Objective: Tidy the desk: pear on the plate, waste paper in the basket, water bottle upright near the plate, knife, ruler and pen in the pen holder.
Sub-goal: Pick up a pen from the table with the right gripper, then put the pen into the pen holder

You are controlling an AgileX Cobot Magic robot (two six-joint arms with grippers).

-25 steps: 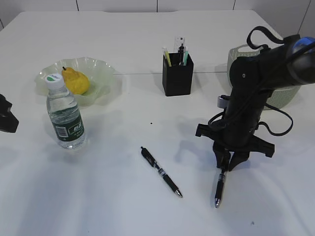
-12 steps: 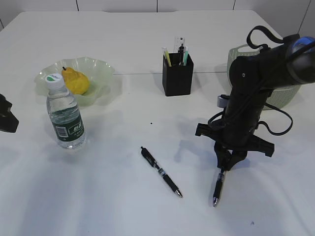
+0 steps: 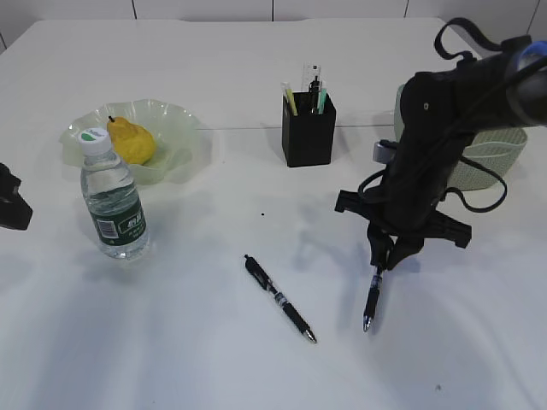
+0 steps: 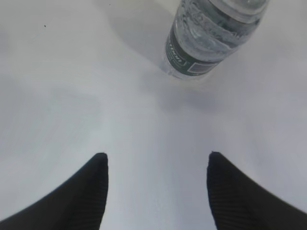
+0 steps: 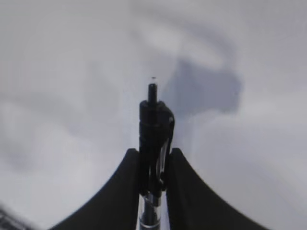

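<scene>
My right gripper (image 3: 385,259) (image 5: 153,155) is shut on the top end of a black pen (image 3: 371,301) (image 5: 154,122), which hangs tip down just above the desk (image 3: 197,359). A second black pen (image 3: 280,299) lies flat at centre front. The yellow pear (image 3: 130,141) rests in the green plate (image 3: 175,115). The water bottle (image 3: 112,198) (image 4: 211,38) stands upright in front of the plate. My left gripper (image 4: 156,160) is open and empty, short of the bottle. The black pen holder (image 3: 308,132) holds the clear ruler (image 3: 313,73) and other sticks; I cannot single out the knife. Waste paper is out of view.
The grey-green basket (image 3: 496,158) stands at the right, partly behind my right arm. The left arm's black tip (image 3: 10,205) shows at the exterior view's left edge.
The right gripper closed on the pen lying on the desk and lifted it, moving slightly back. The left gripper and the other things have not moved.
</scene>
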